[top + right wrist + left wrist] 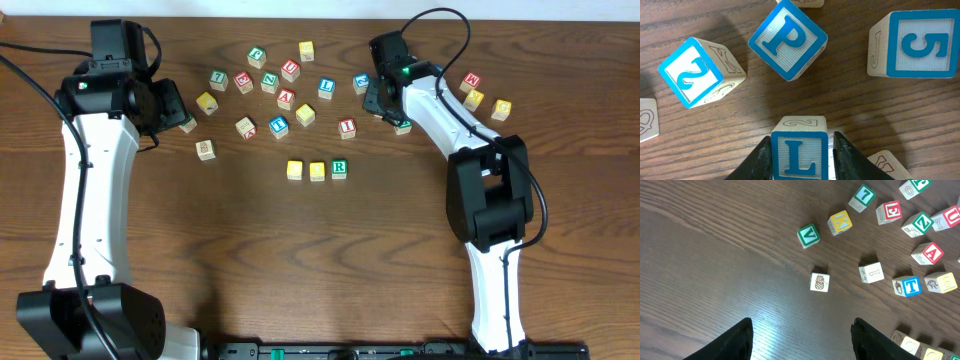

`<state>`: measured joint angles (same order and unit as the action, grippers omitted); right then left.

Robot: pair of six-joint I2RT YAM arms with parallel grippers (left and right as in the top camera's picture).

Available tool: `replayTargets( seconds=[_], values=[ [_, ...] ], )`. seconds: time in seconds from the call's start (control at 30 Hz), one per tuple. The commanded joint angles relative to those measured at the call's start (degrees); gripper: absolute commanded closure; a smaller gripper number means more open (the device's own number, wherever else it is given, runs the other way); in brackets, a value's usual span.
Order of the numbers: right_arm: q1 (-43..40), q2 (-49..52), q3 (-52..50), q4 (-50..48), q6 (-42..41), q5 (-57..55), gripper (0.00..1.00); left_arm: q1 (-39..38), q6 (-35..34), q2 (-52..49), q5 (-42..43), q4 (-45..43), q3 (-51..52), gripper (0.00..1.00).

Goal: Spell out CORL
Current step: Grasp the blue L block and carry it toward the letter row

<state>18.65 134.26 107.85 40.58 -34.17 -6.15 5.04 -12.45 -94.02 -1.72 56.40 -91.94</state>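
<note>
From above, a yellow cube [294,170], a second yellow cube [317,170] and the R cube [340,169] stand in a close row at mid-bench [250,260], and the spot right of the R is bare. I judge that fetching the L is the step in hand. The right end effector [381,100] hangs over the scattered cubes [287,97] behind the row and hides the L there. The left end effector [172,108] sits at the far left. In the left wrist view its jaws stand apart with nothing between them, above bare wood. In the right wrist view the right end effector is closing on the L cube [800,155], a finger at each side, and the cube rests on the bench just below the P cube [788,39]. The next move likely calls for a straight lift clear of the P, then a carry to the R's right side, keeping the L face up. The bench is dark, matte wood grain, and no room shows beyond it.
</note>
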Motion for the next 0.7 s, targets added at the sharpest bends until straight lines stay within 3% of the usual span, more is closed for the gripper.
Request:
replayTargets(
  seconds=[0.0, 0.37, 0.67],
  values=[
    [0.07, 0.31, 0.92, 0.09, -0.48, 0.76, 0.69, 0.04, -0.74, -0.42, -0.66, 0.13, -0.15, 0.38],
    [0.13, -6.51, 0.92, 3.43, 2.58, 3.15, 0.77, 0.04, -0.76, -0.42, -0.66, 0.13, -0.15, 0.38],
    [0.33, -11.63, 0.9, 15.3, 7.13, 10.27, 0.81, 0.04, -0.74, -0.42, -0.66, 0.13, -0.15, 0.38]
  ],
)
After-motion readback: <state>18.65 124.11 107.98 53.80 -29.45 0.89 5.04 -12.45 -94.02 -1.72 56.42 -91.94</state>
